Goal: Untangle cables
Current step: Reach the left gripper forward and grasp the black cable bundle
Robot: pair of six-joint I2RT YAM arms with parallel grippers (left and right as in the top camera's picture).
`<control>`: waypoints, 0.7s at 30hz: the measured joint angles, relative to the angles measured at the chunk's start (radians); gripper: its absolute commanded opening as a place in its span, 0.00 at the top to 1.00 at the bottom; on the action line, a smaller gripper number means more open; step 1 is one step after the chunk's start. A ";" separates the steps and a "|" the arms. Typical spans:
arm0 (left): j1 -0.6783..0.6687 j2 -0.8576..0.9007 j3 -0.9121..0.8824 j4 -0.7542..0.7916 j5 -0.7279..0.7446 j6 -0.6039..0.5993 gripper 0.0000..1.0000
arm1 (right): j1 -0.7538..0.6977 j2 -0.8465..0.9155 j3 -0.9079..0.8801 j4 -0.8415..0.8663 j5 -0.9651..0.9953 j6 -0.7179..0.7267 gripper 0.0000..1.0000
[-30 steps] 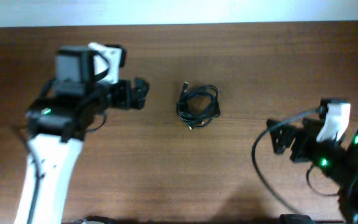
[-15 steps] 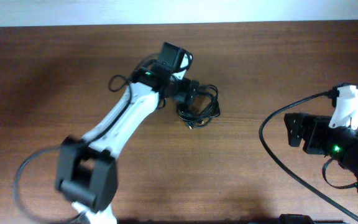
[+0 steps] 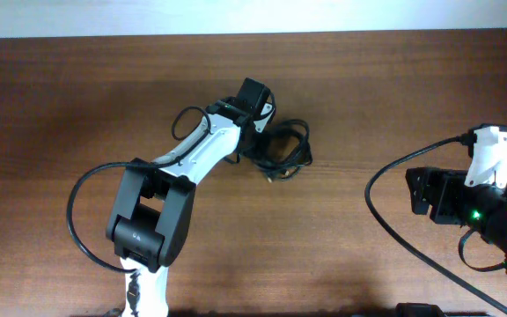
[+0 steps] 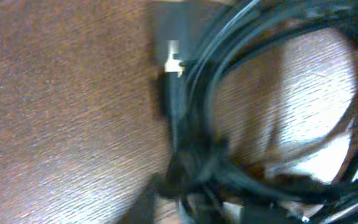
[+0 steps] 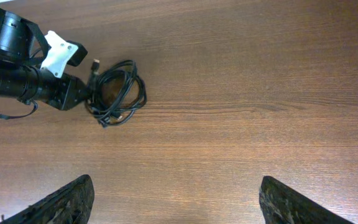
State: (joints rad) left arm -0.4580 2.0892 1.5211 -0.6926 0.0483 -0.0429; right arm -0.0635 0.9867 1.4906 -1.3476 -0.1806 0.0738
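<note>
The cables (image 3: 287, 151) lie as one small black coiled bundle on the wooden table, near the middle. My left gripper (image 3: 264, 134) reaches into the bundle's left edge and is shut on the cables (image 4: 191, 124), which fill the blurred left wrist view; a small metallic plug end (image 4: 174, 59) shows there. In the right wrist view the bundle (image 5: 117, 93) sits far off at upper left with the left gripper (image 5: 87, 96) at its side. My right gripper (image 5: 179, 202) stands open over bare wood, well to the right of the cables, with nothing between its fingers (image 5: 67, 199).
The right arm's thick black wire (image 3: 378, 224) loops over the table at the right. Another thick wire (image 3: 77, 216) curves beside the left arm's base. The table's far edge (image 3: 253, 33) meets a white wall.
The left arm swung right from the table's left side to the bundle, and its jaws closed on the cables. The right arm drew back slightly towards the right.
</note>
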 measured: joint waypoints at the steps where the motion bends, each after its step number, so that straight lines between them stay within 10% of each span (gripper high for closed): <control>1: 0.000 0.000 0.000 0.003 0.001 0.002 1.00 | 0.000 0.000 0.000 0.000 0.000 0.000 0.16; 10: 0.000 0.000 0.070 -0.119 0.000 0.004 1.00 | 0.000 0.000 0.000 0.000 0.000 -0.003 0.16; 21: 0.000 -0.388 0.708 -0.524 -0.014 -0.008 1.00 | 0.000 0.005 0.001 0.000 -0.002 -0.003 0.20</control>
State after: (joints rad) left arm -0.4580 1.7016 2.2292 -1.2167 0.0338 -0.0505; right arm -0.0635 0.9916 1.4914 -1.3476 -0.1829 0.0708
